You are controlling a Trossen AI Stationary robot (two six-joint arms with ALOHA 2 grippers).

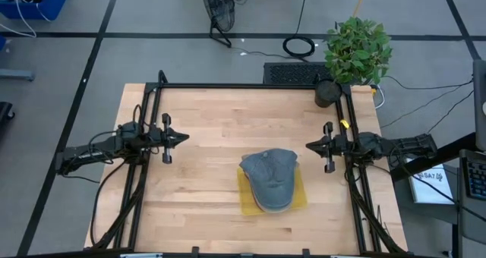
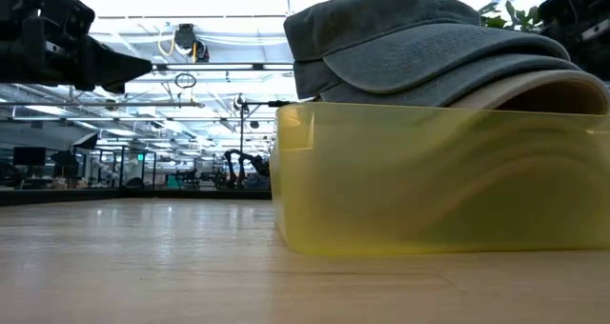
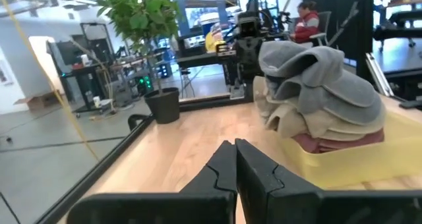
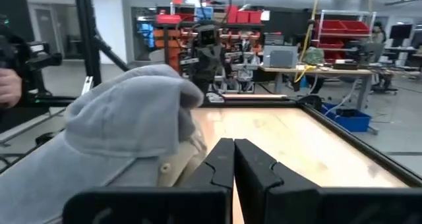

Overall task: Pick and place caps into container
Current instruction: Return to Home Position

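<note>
Fabric caps (image 1: 270,178), soft and crumpled, sit stacked in the shallow, translucent yellow plastic tray (image 2: 429,181), right of the wooden table's (image 1: 205,114) centre. Maroon lies lowest, tan above it, grey-blue on top. In the high view the top cap's curved brim points toward the picture's lower edge. The left gripper (image 1: 184,137) and right gripper (image 1: 309,146) hover at opposite sides, fingers pressed together and holding nothing.
</note>
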